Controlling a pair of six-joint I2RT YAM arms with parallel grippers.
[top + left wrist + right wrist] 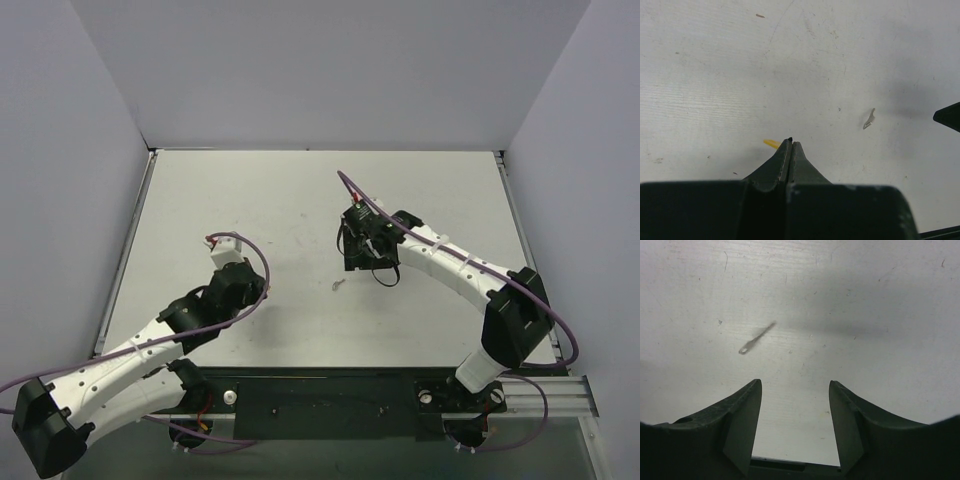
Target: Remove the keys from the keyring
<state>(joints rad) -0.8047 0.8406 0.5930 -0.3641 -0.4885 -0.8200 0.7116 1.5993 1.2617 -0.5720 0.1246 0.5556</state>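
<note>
Pale, scuffed tabletop (260, 200) boxed in by plain grey walls (330, 70) is all that surrounds the work, so we place everything else relative to the key (756, 338). It is alone and still coming to rest on the surface, a tiny silver sliver with its looped head end nearer the right wrist camera. Nothing is threaded through it or touching it, so we judge that the separation the task asks for is already made. The right gripper (795, 383) hovers just beyond the key as seen from the arm bases. Its jaws are apart with only bare table between them, and the key lies ahead of the gap and a little to its left. To us that looks like a release: fingers spread so the key can rest free. The left gripper (791, 142) sits well to the left of the key, its jaws pressed together to a point. A yellow-orange sliver of the keyring (771, 143) pokes out at the left side of the tips. We take it to be pinched there, though the fingers hide the contact itself. That hold makes sense, since one arm anchors the loop while the other releases the key. With the loop well away from the key, the two cannot catch on each other again. In our judgement, what remains is at most setting the keyring down.
</note>
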